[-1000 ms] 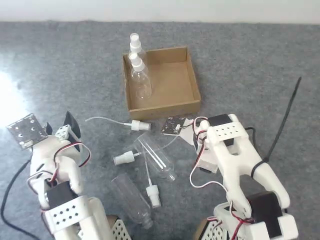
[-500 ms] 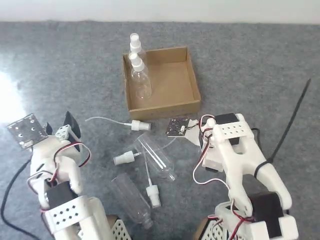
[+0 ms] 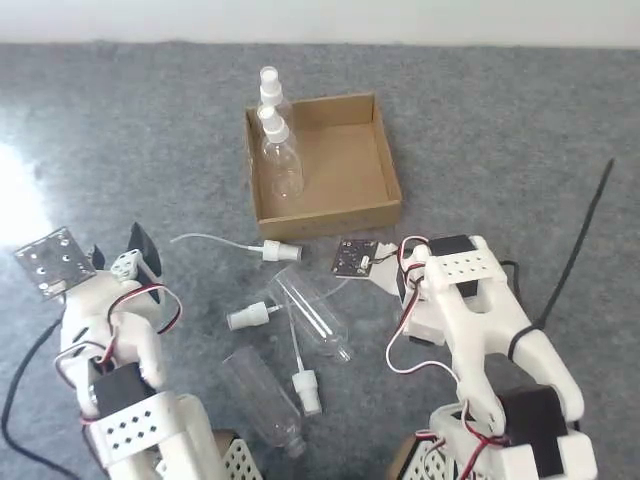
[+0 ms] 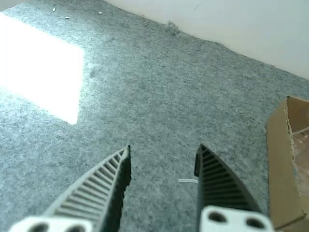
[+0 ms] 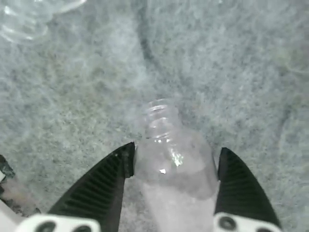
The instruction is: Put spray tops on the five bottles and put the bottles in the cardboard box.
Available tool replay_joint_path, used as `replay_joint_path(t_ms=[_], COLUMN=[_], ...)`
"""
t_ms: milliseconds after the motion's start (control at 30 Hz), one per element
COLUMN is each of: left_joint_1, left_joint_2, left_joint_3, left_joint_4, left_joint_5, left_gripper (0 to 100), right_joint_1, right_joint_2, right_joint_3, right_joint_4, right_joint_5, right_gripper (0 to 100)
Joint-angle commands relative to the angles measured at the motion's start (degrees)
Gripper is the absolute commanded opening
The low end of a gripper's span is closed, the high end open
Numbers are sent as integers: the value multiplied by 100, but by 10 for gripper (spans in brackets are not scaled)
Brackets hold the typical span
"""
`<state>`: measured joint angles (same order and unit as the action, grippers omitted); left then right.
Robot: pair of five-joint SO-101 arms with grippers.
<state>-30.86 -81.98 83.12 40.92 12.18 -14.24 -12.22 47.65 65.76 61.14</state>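
The cardboard box [image 3: 380, 150] sits at the back centre. One capped bottle [image 3: 281, 158] stands inside along its left wall, and another capped bottle [image 3: 271, 92] stands at its back left corner. Two uncapped clear bottles [image 3: 313, 318] [image 3: 264, 396] lie on the carpet in front, among three loose spray tops [image 3: 276, 250] [image 3: 249, 318] [image 3: 306, 386]. Under my right arm [image 3: 458, 278], my right gripper [image 5: 176, 148] is closing on a further uncapped bottle [image 5: 175, 166], whose neck points away from the wrist. My left gripper [image 4: 163, 153] stands open over bare carpet, at the front left in the high view [image 3: 118, 252].
The floor is grey carpet, with a pale wall along the back edge. A black cable tie [image 3: 585, 235] sticks up from the right arm. The box corner [image 4: 288, 159] is seen from the left wrist. Another bottle's neck [image 5: 21, 21] lies near the right gripper.
My right arm has shifted a little to the right and toward the front, and its cable tie has swung right. The left arm and the loose parts have stayed put.
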Motion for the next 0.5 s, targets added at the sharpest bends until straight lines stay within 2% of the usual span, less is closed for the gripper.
replay_joint_path(t_ms=[0,300,467], left_joint_1=[-9,-9,-9], left_joint_2=[-53,-53,-53], left_joint_3=[-48,-48,-48], left_joint_4=[-141,-141,-141], left_joint_5=[-18,-18,-18], left_gripper=[210,210,210], right_joint_1=[66,31,-84], right_joint_2=[-101,-136,-549], right_joint_3=[9,18,0], right_joint_4=[-92,-84,22], right_joint_5=[26,0,-633], right_gripper=[175,169,169])
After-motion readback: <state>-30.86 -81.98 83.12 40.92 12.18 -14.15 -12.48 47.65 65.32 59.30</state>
